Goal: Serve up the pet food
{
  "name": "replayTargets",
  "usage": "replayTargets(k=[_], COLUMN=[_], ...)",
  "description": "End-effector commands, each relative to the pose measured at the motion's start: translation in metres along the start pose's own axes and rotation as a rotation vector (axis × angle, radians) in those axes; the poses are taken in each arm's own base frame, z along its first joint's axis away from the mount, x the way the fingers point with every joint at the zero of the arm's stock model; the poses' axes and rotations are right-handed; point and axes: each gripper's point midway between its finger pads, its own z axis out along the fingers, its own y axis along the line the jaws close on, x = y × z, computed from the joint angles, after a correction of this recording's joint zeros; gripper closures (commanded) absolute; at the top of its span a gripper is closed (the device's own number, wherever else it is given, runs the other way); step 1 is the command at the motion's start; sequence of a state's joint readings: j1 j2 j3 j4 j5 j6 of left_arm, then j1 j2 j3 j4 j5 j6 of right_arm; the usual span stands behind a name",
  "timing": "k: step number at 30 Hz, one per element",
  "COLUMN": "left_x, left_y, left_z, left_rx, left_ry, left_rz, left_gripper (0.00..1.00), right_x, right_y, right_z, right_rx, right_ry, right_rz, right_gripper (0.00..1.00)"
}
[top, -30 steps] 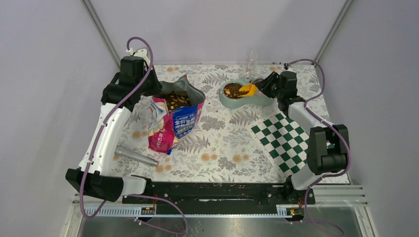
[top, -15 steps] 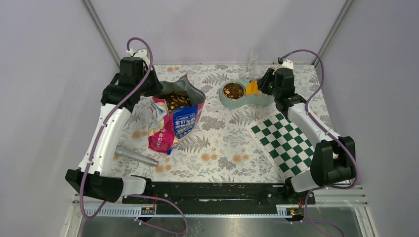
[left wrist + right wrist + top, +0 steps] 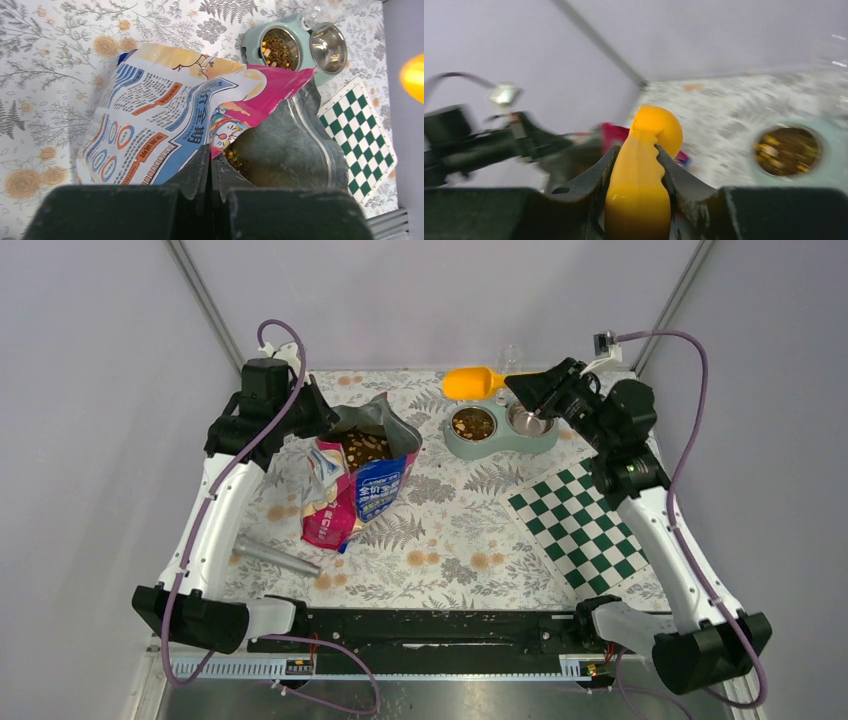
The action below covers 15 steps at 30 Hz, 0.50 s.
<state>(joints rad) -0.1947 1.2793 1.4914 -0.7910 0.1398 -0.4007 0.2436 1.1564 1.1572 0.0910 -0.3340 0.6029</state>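
From above, the pet food (image 3: pixel 473 424) shows in two places. A mound of small brown and tan pellets fills the left cup of a pale green double feeder (image 3: pixel 497 447) at the far side of the table. More of the same kibble lies inside the open mouth of the bag (image 3: pixel 355 490), which stands at the far left. The feeder's right cup is a bare steel bowl (image 3: pixel 528 420). The left gripper (image 3: pixel 322 420) pinches the bag's far-left rim. The right gripper (image 3: pixel 520 390) clamps the handle of an orange scoop (image 3: pixel 472 382), held level in the air above the feeder's far edge, its bowl pointing left. A green checkered mat (image 3: pixel 580 520) lies near right, and a metal cylinder (image 3: pixel 275 557) lies near left.

In the left wrist view, the two dark fingers are pressed together on the bag's edge. Dark kibble sits down in the silver-lined opening, and the feeder's filled cup shows mixed brown, tan and orange bits.

The right wrist view is blurred. The fingers squeeze the scoop's handle from both sides, and the feeder's kibble is a brown speckled disc at the right.
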Motion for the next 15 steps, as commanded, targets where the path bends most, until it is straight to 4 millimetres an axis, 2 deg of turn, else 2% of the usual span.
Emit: replayTargets(k=[1,3,5,12,15], left_x=[-0.018,-0.018,-0.018,-0.018,-0.016], left_y=[-0.035,-0.040,-0.046,-0.061,-0.066], left_z=[-0.018,-0.018,-0.018,-0.015,-0.013], left_rx=[0.157,0.179,0.202,0.230,0.241], left_ry=[-0.083,-0.085,-0.084,-0.094,-0.090], left_rz=[-0.031,-0.037,-0.041,-0.039,-0.037], left_gripper=[1.00,1.00,1.00,1.00,1.00], right_x=[-0.013,-0.001,0.014,0.061,0.088], right_y=[0.109,0.127,0.132,0.122,0.114], right_z=[-0.036,-0.041,-0.041,-0.032,-0.026], right_rx=[-0.400,-0.425,-0.400,-0.271,-0.217], right_ry=[-0.032,0.007,0.050,0.157,0.234], right_rz=[0.091,0.091,0.071,-0.042,-0.065], right_gripper=[0.99,0.99,0.99,1.00,1.00])
